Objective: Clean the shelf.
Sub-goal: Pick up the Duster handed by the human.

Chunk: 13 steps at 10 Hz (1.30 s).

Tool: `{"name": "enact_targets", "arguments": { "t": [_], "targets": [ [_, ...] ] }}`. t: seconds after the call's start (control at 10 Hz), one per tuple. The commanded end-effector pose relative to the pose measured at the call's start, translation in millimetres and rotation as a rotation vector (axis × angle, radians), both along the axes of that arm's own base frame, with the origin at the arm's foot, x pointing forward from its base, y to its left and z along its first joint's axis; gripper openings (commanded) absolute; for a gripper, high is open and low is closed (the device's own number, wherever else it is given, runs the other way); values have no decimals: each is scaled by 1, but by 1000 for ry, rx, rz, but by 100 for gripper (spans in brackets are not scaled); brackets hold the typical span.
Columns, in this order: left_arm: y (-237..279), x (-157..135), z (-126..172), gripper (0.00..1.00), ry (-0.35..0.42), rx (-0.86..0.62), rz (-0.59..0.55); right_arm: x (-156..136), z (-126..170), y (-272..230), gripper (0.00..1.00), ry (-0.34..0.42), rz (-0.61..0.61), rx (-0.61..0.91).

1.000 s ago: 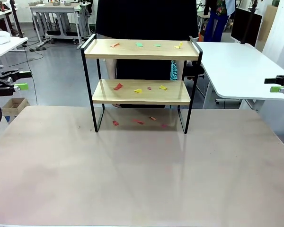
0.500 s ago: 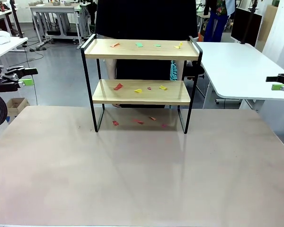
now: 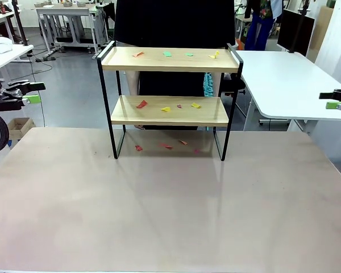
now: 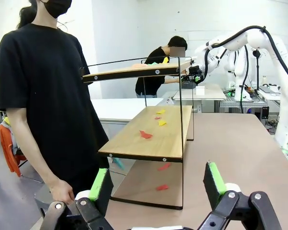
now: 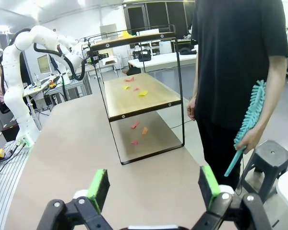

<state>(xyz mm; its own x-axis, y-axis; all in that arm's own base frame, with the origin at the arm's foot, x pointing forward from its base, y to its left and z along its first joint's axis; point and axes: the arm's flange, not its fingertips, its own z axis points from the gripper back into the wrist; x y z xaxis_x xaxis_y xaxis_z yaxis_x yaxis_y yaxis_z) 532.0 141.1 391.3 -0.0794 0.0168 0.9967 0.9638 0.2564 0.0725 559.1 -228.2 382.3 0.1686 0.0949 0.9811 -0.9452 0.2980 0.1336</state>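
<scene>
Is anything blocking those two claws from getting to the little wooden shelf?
Nothing visible does. The left gripper and the right gripper hang open at either side, with open air up to the shelf.

1. The left gripper (image 4: pixel 156 187) rises from the bottom edge. Its green-padded fingers (image 4: pixel 100 184) are spread wide with nothing between them, short of the shelf (image 4: pixel 149 143).
2. The shelf stands end-on on the pale worktop (image 4: pixel 240 143), with both boards running away from the camera.
3. On the shelf's lower board lie a red scrap (image 4: pixel 145 134) and, farther along, yellow scraps (image 4: pixel 161 123).
4. Under the shelf, two more red pieces (image 4: pixel 164 166) lie on the worktop.
5. A person (image 4: pixel 43 96) in a black T-shirt stands just beside the shelf, with one hand (image 4: pixel 62 191) hanging low.
6. Beyond the shelf's far end arches the white right arm (image 4: pixel 249 40).
</scene>
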Motion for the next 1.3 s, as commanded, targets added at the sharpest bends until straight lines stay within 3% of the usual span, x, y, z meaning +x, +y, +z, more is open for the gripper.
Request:
{"name": "enact_targets", "arguments": {
  "t": [0.0, 1.2],
  "targets": [
    [0, -1, 2, 100, -13, 6, -2, 0, 2, 0, 100, -2, 1, -1],
    [0, -1, 2, 100, -13, 6, -2, 0, 2, 0, 100, -2, 1, -1]
  ]
}}
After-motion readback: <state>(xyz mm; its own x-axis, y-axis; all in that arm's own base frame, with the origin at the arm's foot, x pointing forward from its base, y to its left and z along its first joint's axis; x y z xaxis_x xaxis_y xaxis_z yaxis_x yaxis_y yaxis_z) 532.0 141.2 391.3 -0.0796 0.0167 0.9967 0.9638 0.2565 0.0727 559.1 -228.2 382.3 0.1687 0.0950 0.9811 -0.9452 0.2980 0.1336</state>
